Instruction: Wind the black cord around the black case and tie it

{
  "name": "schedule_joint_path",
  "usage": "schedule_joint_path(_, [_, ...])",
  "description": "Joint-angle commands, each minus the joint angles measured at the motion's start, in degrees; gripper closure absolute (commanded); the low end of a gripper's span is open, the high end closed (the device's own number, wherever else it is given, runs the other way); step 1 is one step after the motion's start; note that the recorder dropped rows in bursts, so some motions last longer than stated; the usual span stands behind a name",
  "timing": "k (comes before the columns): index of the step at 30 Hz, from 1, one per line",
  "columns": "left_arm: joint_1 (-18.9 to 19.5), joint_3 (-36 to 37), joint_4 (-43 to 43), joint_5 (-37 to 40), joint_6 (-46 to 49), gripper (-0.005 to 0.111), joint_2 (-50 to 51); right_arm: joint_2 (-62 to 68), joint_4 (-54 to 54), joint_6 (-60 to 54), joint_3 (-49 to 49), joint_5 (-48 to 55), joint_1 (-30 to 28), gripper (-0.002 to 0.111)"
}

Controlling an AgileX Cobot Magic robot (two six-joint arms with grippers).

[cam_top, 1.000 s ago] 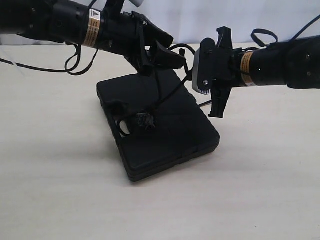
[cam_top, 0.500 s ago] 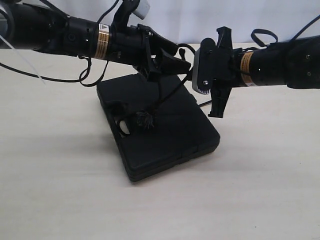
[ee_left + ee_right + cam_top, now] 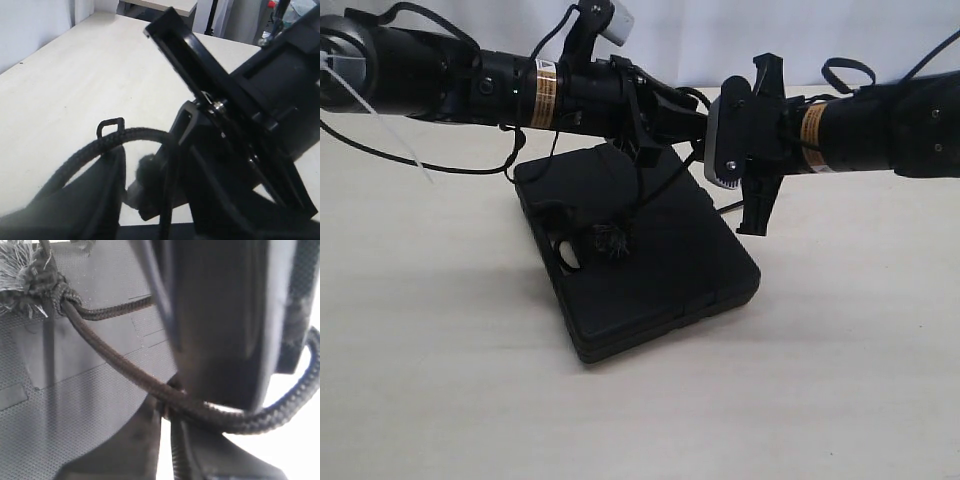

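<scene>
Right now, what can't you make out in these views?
Exterior view: left tool open or shut unclear, black on black against the right tool.
Right wrist view: right tool's hold on the black cord unclear, a blurred dark body fills the frame.
Exterior view: part of the far edge of the black case hidden behind both arms.
All views: whether the cord passes under the case, hidden by the case itself.

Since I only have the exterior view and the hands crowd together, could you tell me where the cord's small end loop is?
Observer: Left wrist view: the end loop sticks up from the black cord's arc, bare table behind it.
Operator: Thanks; how does the cord leave the frayed knot?
Observer: Right wrist view: two strands leave it, one straight across the black case, one curving away and hooking back up.
</scene>
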Motion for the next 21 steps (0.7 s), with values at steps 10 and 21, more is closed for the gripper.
schedule_joint_path(10, [-0.18,-0.45,-0.91,2.24,-0.38,0.107,-0.14,-0.03,0.5,4.03,-0.2,-0.29,0.03,0.089])
schedule_joint_path(21, [-0.18,-1.16,-3.8,-1.13,1.42,0.107,-0.26,-11.4,4.63,17.22,0.52,21.27,0.03,0.061])
